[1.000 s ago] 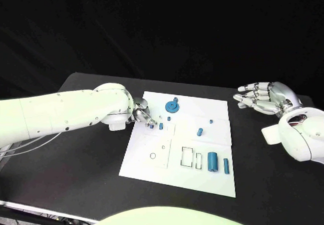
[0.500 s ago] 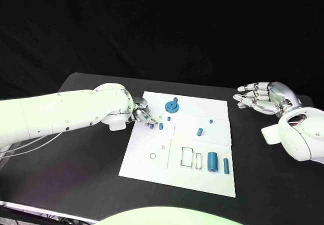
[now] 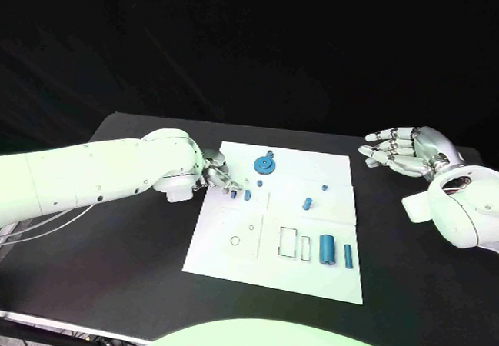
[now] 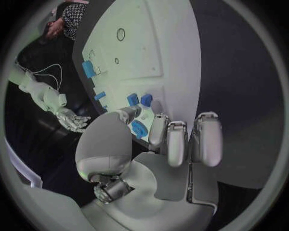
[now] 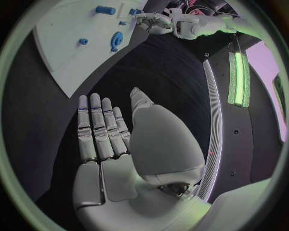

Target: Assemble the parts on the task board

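Observation:
The white task board [image 3: 314, 222] lies mid-table. On its far part lie a round blue gear [image 3: 267, 165] and several small blue pegs, two of them [image 3: 241, 194] side by side near the board's left edge. My left hand [image 3: 216, 174] hovers at that edge, fingers nearly closed, with its fingertips just short of the two pegs [image 4: 139, 99]. A large blue cylinder [image 3: 327, 248] and a thin one [image 3: 348, 255] lie at the board's near right. My right hand [image 3: 400, 151] floats open, palm empty [image 5: 105, 130], off the board's far right corner.
Black table [image 3: 125, 244] surrounds the board. Outlined slots [image 3: 289, 242] and a small round hole [image 3: 236, 239] mark the board's near half. A lone peg [image 3: 307, 202] and a tiny piece [image 3: 324, 187] sit right of the middle.

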{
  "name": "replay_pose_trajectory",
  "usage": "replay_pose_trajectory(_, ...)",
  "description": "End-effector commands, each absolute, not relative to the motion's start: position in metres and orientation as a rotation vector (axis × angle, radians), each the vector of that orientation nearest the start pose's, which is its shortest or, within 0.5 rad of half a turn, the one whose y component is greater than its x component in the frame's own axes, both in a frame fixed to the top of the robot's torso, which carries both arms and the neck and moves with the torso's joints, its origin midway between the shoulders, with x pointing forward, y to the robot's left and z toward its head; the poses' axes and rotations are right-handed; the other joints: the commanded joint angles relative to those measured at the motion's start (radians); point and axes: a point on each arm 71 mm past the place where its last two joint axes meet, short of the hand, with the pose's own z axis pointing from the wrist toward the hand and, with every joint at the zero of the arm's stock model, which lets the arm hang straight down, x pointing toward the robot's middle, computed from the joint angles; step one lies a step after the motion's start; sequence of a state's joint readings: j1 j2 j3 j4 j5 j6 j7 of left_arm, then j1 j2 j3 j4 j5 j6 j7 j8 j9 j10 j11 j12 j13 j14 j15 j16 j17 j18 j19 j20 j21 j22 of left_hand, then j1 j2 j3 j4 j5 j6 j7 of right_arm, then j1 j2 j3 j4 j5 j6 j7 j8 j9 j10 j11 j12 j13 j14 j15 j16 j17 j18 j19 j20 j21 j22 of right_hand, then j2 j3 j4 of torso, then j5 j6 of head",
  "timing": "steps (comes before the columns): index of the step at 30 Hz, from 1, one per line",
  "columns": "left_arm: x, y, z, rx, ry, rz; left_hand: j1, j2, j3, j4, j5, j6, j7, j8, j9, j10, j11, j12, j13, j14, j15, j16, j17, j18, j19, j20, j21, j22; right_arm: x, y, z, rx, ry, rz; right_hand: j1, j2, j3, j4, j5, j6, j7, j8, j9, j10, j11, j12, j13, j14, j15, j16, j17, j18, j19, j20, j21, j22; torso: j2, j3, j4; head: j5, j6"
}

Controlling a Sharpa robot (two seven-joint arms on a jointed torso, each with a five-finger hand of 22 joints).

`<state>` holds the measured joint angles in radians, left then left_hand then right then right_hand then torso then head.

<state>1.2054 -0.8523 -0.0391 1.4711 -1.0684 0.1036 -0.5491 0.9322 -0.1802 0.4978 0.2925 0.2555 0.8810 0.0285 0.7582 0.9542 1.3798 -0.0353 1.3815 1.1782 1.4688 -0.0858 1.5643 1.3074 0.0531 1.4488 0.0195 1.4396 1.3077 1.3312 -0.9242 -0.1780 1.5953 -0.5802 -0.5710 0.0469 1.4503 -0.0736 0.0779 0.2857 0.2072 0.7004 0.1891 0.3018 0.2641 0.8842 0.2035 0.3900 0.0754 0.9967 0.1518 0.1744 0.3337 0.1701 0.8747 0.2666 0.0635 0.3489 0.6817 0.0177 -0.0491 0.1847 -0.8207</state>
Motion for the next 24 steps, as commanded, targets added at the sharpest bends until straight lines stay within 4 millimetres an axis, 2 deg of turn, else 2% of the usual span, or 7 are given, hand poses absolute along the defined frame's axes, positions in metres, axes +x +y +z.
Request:
replay_pose_trajectory(1, 0.4846, 0.2391, -0.2222, -0.333, 2.281, -0.396, -0.009, -0.002, -0.007, 0.001, -0.006, 0.003, 0.003, -0.002, 0.001, -0.009, -0.001, -0.004, -0.001, 0.099, -0.006, 0.002, 0.254, 0.003, 0.002, -0.001, 0.001, 0.003, 0.4827, -0.2385, -0.165, 0.664, 1.57, 0.962, -0.003, 0.008, -0.002, -0.004, -0.004, 0.001, 0.081, 0.006, -0.001, -0.003, -0.001, 0.004, -0.002, 0.005, 0.003, -0.003, -0.002, 0.012, -0.007, 0.001, -0.003, -0.001, 0.0, -0.0002, -0.0007, 0.001, 0.001)
replay_pose_trajectory(5, 0.4842, 0.2414, -0.2181, -0.364, 2.264, -0.431, -0.007, -0.001, -0.017, 0.0, -0.003, -0.009, 0.005, -0.011, -0.002, -0.017, 0.0, -0.011, -0.013, 0.098, -0.006, 0.0, 0.251, 0.005, -0.002, -0.001, -0.004, -0.006, 0.4828, -0.2385, -0.1651, 0.664, 1.571, 0.962, -0.003, 0.008, -0.002, -0.004, -0.004, 0.001, 0.081, 0.006, -0.001, -0.003, -0.001, 0.004, -0.002, 0.005, 0.003, -0.003, -0.002, 0.012, -0.007, 0.001, -0.003, -0.001, 0.0, 0.0022, -0.0009, 0.001, 0.003)
replay_pose_trajectory(12, 0.482, 0.2442, -0.2152, -0.373, 2.259, -0.455, 0.009, 0.001, -0.042, 0.0, -0.002, -0.038, 0.018, -0.047, -0.021, -0.025, 0.011, -0.015, -0.021, 0.098, 0.002, 0.0, 0.251, 0.005, -0.003, 0.004, -0.006, -0.008, 0.4827, -0.2392, -0.1651, 0.666, 1.571, 0.96, -0.003, 0.008, -0.002, -0.004, -0.004, 0.001, 0.081, 0.006, -0.001, -0.003, -0.001, 0.004, -0.002, 0.005, 0.003, -0.003, -0.002, 0.012, -0.007, 0.001, -0.003, -0.001, 0.0, 0.001, 0.0016, -0.001, 0.002)
replay_pose_trajectory(17, 0.4796, 0.2432, -0.2139, -0.357, 2.255, -0.463, 0.023, -0.001, -0.057, -0.001, -0.001, -0.047, 0.026, -0.071, -0.037, -0.029, 0.018, -0.017, -0.025, 0.099, 0.009, 0.001, 0.252, 0.006, -0.006, 0.009, -0.009, -0.012, 0.4827, -0.2394, -0.1652, 0.666, 1.571, 0.96, -0.003, 0.008, -0.002, -0.004, -0.004, 0.001, 0.081, 0.006, -0.001, -0.003, -0.001, 0.004, -0.002, 0.005, 0.003, -0.003, -0.002, 0.012, -0.007, 0.001, -0.003, -0.001, -0.001, 0.0016, 0.0012, 0.002, 0.002)
replay_pose_trajectory(20, 0.4787, 0.2436, -0.2129, -0.341, 2.239, -0.456, 0.042, -0.007, -0.071, -0.001, -0.001, -0.062, 0.038, -0.099, -0.055, -0.044, 0.028, -0.025, -0.04, 0.099, 0.017, 0.002, 0.254, 0.009, -0.014, 0.016, -0.018, -0.027, 0.4828, -0.2395, -0.1653, 0.666, 1.572, 0.96, -0.004, 0.009, -0.003, -0.003, -0.004, 0.001, 0.081, 0.007, -0.002, -0.002, 0.0, 0.004, -0.003, 0.006, 0.003, -0.005, -0.004, 0.012, -0.009, 0.001, -0.002, -0.005, -0.001, 0.0011, 0.0005, 0.004, 0.002)
replay_pose_trajectory(23, 0.4781, 0.2446, -0.213, -0.325, 2.224, -0.447, 0.048, -0.009, -0.074, -0.001, -0.001, -0.063, 0.04, -0.103, -0.058, -0.046, 0.03, -0.026, -0.042, 0.099, 0.019, 0.002, 0.255, 0.009, -0.015, 0.017, -0.019, -0.029, 0.4828, -0.2397, -0.1653, 0.666, 1.573, 0.959, -0.004, 0.009, -0.003, -0.003, -0.004, 0.001, 0.081, 0.007, -0.002, -0.002, 0.0, 0.004, -0.003, 0.006, 0.003, -0.005, -0.004, 0.012, -0.009, 0.001, -0.002, -0.005, -0.001, 0.0009, 0.0012, 0.004, 0.003)
replay_pose_trajectory(24, 0.4778, 0.2449, -0.2132, -0.322, 2.221, -0.445, 0.064, -0.016, -0.084, -0.001, -0.001, -0.069, 0.046, -0.116, -0.068, -0.055, 0.036, -0.029, -0.049, 0.099, 0.024, 0.001, 0.252, 0.011, -0.019, 0.021, -0.023, -0.036, 0.4828, -0.2397, -0.1654, 0.667, 1.573, 0.959, -0.004, 0.009, -0.003, -0.003, -0.004, 0.001, 0.081, 0.007, -0.002, -0.002, 0.0, 0.004, -0.003, 0.006, 0.003, -0.005, -0.004, 0.012, -0.009, 0.001, -0.002, -0.005, -0.001, 0.0011, 0.0015, 0.004, 0.003)
